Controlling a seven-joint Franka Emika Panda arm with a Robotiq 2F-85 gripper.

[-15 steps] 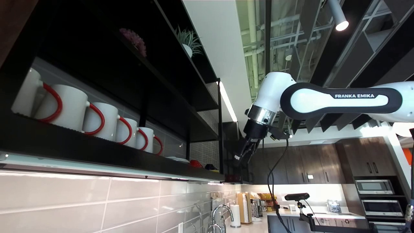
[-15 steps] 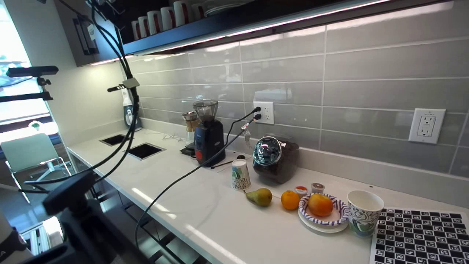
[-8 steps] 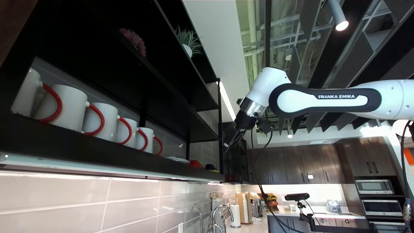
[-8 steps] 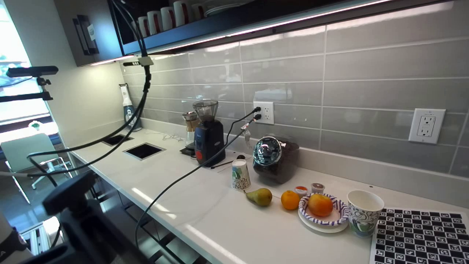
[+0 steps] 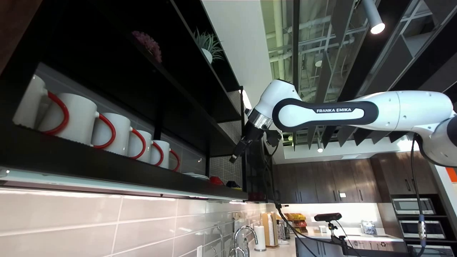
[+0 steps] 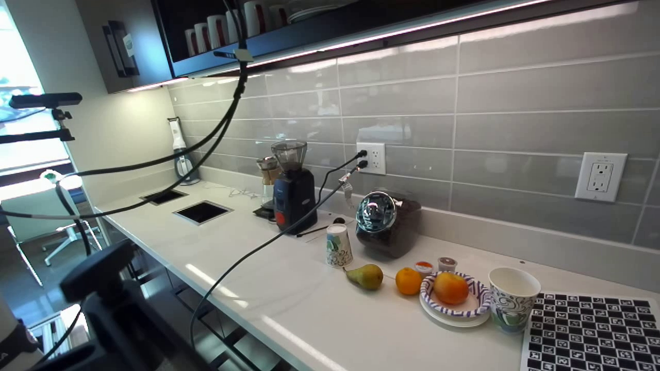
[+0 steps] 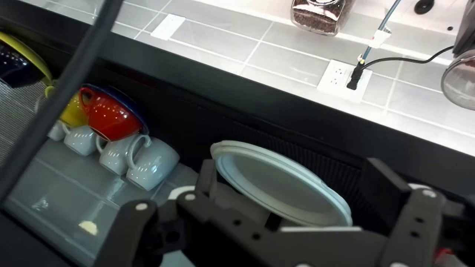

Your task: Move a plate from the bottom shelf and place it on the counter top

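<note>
The pale round plate [image 7: 282, 181] lies on the black bottom shelf [image 7: 230, 92]; its doubled rim suggests a stack. In both exterior views the plate [image 5: 195, 175] [image 6: 312, 12] is only a thin edge. My gripper [image 7: 297, 172] stands wide open, with the plate seen between its spread fingers but beyond them, untouched. An exterior view puts the gripper [image 5: 234, 158] above the bottom shelf's level [image 5: 117, 167], up and to the right of the plate. A gripper link hides the plate's lower edge in the wrist view. The counter top [image 6: 289, 309] runs below the shelf.
White mugs with red handles [image 5: 112, 132] line the bottom shelf. A red cup [image 7: 111, 116] and white cups [image 7: 152, 163] stand beside the plate. A higher shelf [image 5: 192, 107] hangs above. On the counter are a pear [image 6: 366, 277], an orange [image 6: 408, 281] and a coffee grinder [image 6: 295, 196].
In an exterior view the arm and gripper have moved left, toward the shelves, and the gripper now hangs slightly higher. The arm's cables have swung along. Plate and mugs have stayed put.
</note>
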